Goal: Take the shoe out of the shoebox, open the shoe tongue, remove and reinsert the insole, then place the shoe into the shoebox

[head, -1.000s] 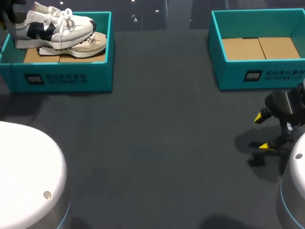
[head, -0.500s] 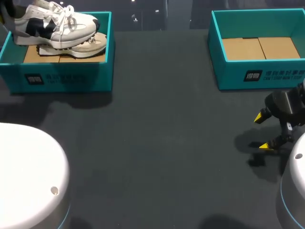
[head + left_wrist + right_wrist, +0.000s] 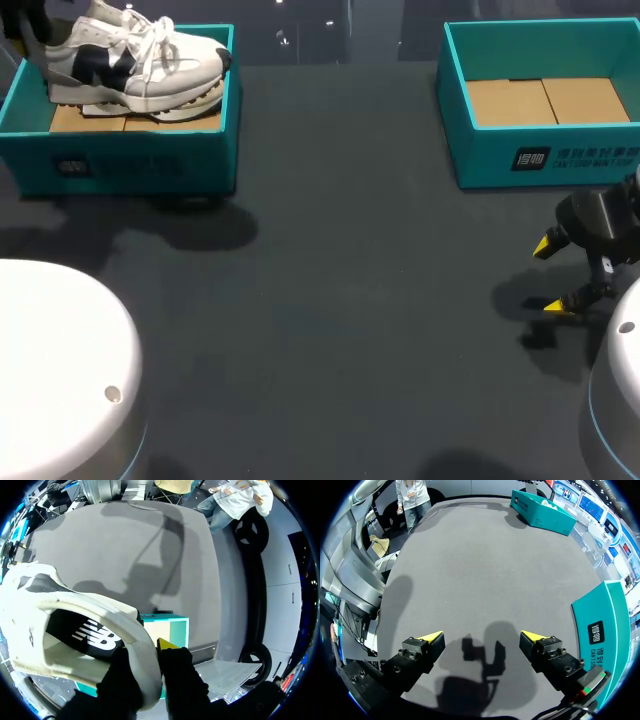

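Shoe: the white-and-black shoe (image 3: 135, 62) hangs sole-down over the left shoebox (image 3: 130, 165) at the desk's (image 3: 340, 300) far left corner, with its sole about level with the box rim.
Left claw: the left claw (image 3: 147, 650) is clamped on the heel collar. The white collar wall is pinched between the two dark fingers, and one yellow tip shows just beside it.
Right claw: the right claw (image 3: 481, 636) is spread wide and holds nothing. It hovers low over bare desk near the right edge, in front of the right shoebox (image 3: 545, 155).
Long axis: the shoe lies roughly level and parallel to the desk's far edge.
Pointing: the toe points toward the right edge and reaches over the box's right wall. The heel is toward the left edge, at the claw.
Insole: the dark insole (image 3: 85, 635) is seated inside the shoe, seen through the heel opening.
Done so far: I judge the lift-out to be under way, not finished, since the shoe is raised but has not left the box's footprint.
Left to do: carry the shoe clear and set it on open desk, open it up, pull the insole and refit it, then box the shoe.
Right shoebox: only its cardboard floor shows, so it looks ready to receive the shoe.
Unclear: something pale lies under the shoe in the left shoebox, and I cannot tell what it is.
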